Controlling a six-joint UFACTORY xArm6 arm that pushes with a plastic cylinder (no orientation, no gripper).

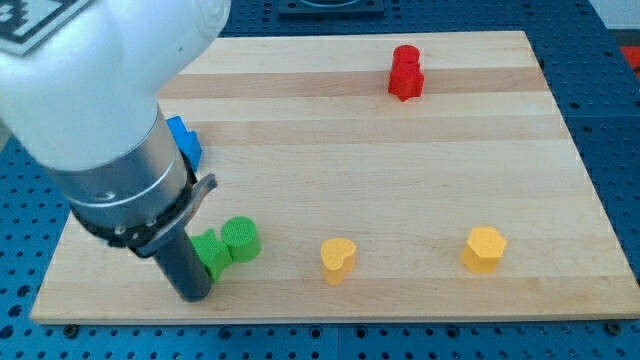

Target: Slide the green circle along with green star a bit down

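Note:
The green circle (241, 239) stands near the board's bottom left, touching the green star (212, 253) on its left. My rod comes down from the arm at the view's left, and my tip (194, 295) rests on the board just left of and below the green star, touching or nearly touching it. The rod hides part of the star's left side.
A blue block (186, 141) is partly hidden behind the arm at the left. Two red blocks (406, 73) stand together at the top. A yellow heart (338, 259) and a yellow hexagon (484, 248) lie near the wooden board's bottom edge (400, 315).

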